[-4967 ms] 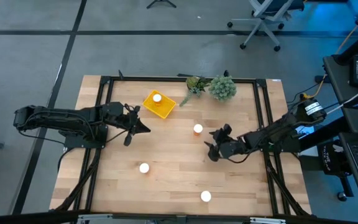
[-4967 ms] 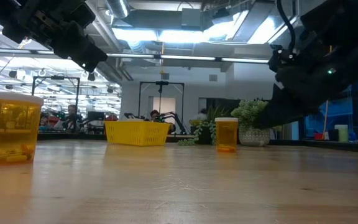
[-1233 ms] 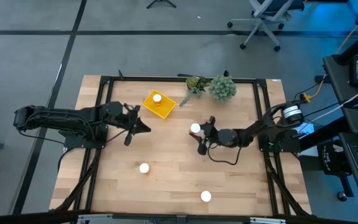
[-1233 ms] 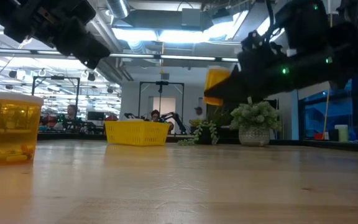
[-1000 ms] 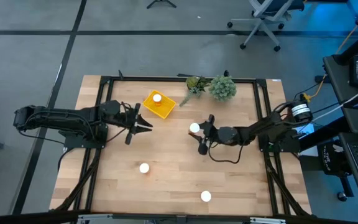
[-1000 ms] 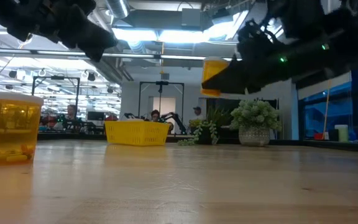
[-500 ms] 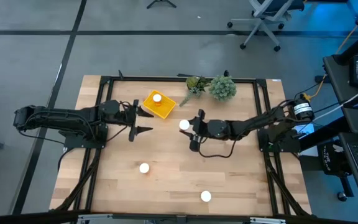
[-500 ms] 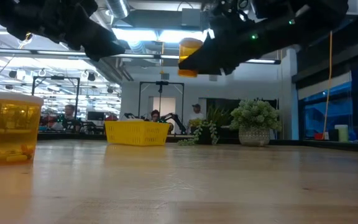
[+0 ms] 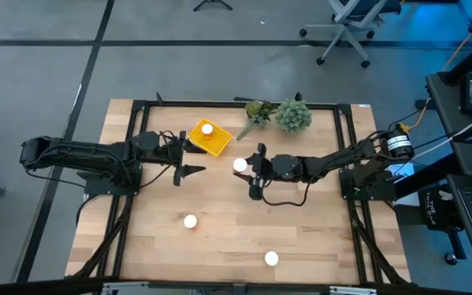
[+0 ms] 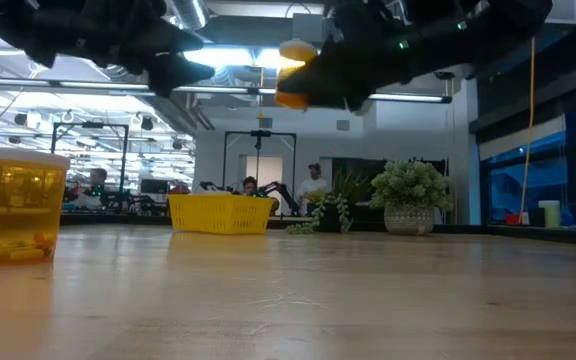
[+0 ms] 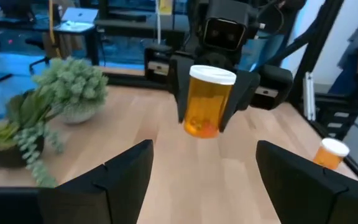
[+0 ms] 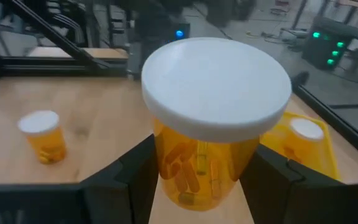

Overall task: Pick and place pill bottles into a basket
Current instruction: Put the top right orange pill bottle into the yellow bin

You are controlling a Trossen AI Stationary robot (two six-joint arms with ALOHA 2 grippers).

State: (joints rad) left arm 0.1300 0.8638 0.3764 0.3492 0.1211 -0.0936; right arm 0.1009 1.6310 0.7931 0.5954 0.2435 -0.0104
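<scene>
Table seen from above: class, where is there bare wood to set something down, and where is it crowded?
Bare wood lies along the right edge below the right arm, and between the two standing bottles. It is crowded near the basket, plants and both grippers.

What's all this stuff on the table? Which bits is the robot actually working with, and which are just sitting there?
Part of the job: the held pill bottle in the right gripper; a bottle in the basket; two bottles on the table; the yellow basket; the open left gripper beside it.

Just sitting there: two green plants at the far edge.
</scene>
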